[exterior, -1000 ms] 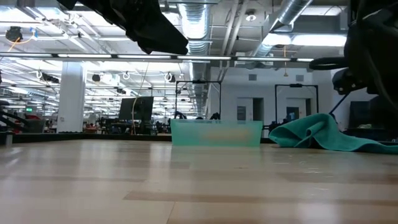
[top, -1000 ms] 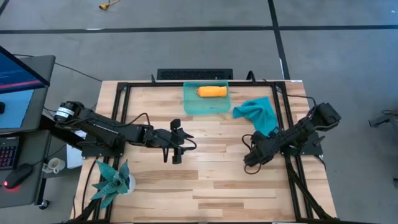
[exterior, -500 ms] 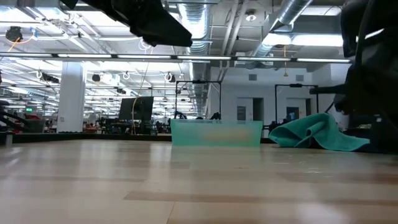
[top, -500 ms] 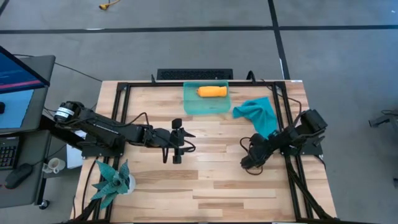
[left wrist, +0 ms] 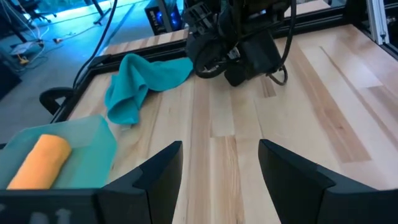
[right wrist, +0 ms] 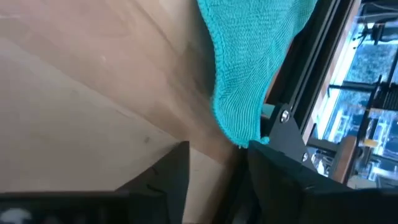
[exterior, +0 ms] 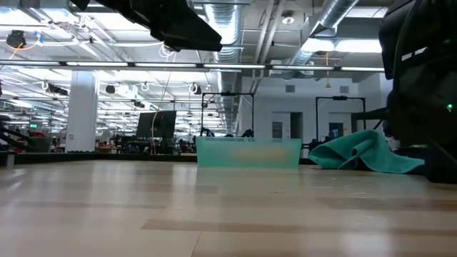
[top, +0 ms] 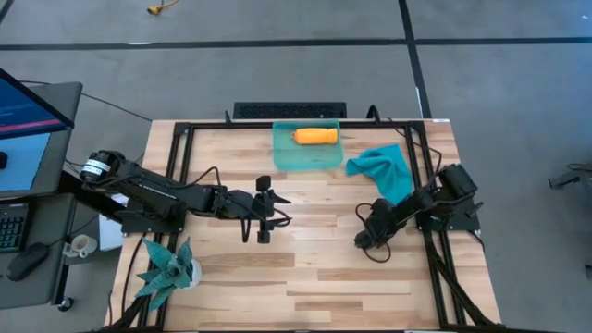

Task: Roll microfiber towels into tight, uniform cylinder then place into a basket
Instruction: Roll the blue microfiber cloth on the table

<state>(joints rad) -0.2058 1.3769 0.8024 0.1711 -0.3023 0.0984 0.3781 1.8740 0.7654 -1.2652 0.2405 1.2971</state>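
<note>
Translucent sea-green plastic basket [top: 306, 146], far middle of the wooden table [top: 314, 268]: holds one rolled bright orange microfiber towel [top: 314, 136].

Teal-blue microfiber towel [top: 384, 169]: crumpled, unrolled, just right of the basket, one corner against the black metal frame [top: 421, 157].

Right gripper [right wrist: 214, 168]: low on the table, fingers parted just short of the teal towel's trailing corner, empty.

Left gripper [left wrist: 217, 171]: mid-table, fingers half open, empty.

Spiky teal plant [top: 166, 268]: near-left corner.

Two dark, matte, jointed arms with black cables looped along their links. Left gripper [left wrist: 221, 171]: two flat, angular black fingers. Right gripper [right wrist: 214, 168]: same build.
</note>
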